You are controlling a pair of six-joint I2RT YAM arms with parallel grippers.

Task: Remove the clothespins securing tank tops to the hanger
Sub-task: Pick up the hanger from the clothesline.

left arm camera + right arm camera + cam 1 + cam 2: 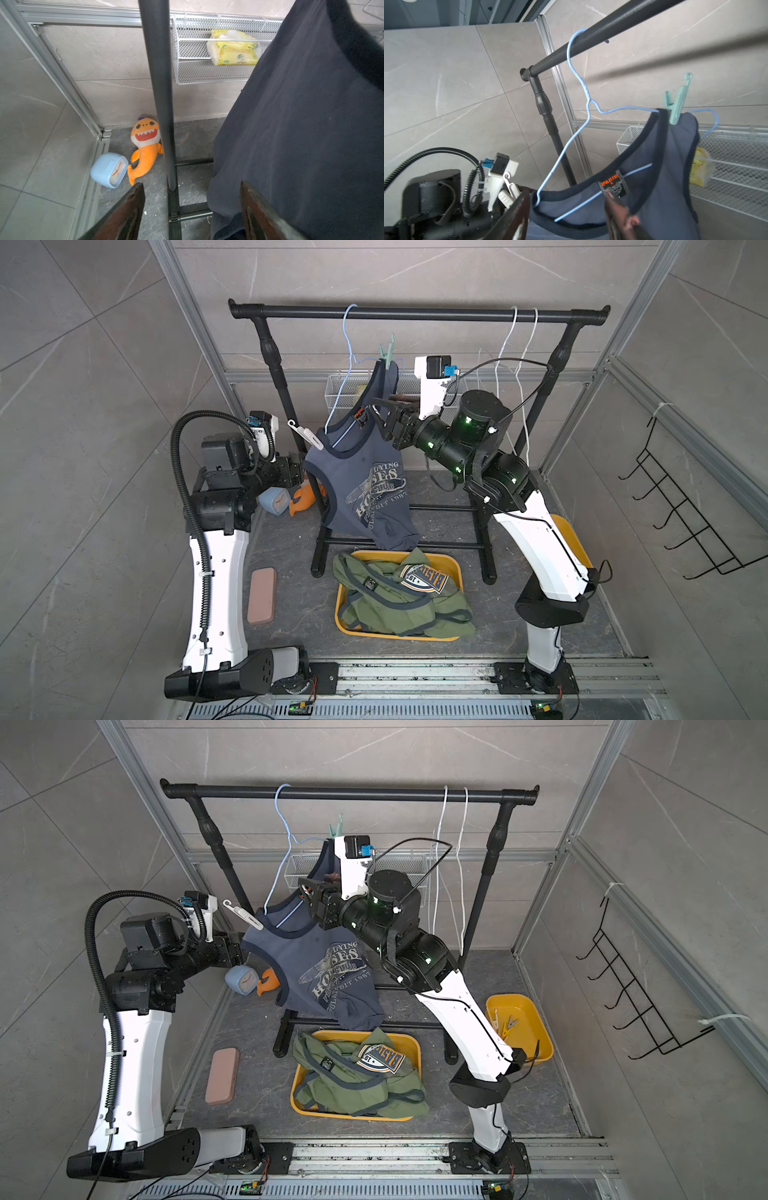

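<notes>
A navy tank top (365, 489) hangs askew on a blue wire hanger (579, 83). A mint clothespin (678, 104) (387, 351) pins its raised strap to the wire. A white clothespin (305, 434) (508, 191) grips the low shoulder. My right gripper (566, 199) (376, 412) is open at the neckline, with the collar and the hanger wire between its fingers. My left gripper (192, 185) (301, 475) is open beside the top's lower left edge, near the white clothespin. Two olive tank tops (399, 597) lie in a yellow bin (455, 568). Loose clothespins (505, 1025) lie in a small yellow tray (528, 1011).
The black rack's rail (415, 312) carries two bare white hangers (517, 348), and its left post (160, 93) stands just ahead of my left gripper. A plush shark (145, 145), a blue clock (109, 169), a pink case (262, 595) and a mesh basket (197, 52) lie around it.
</notes>
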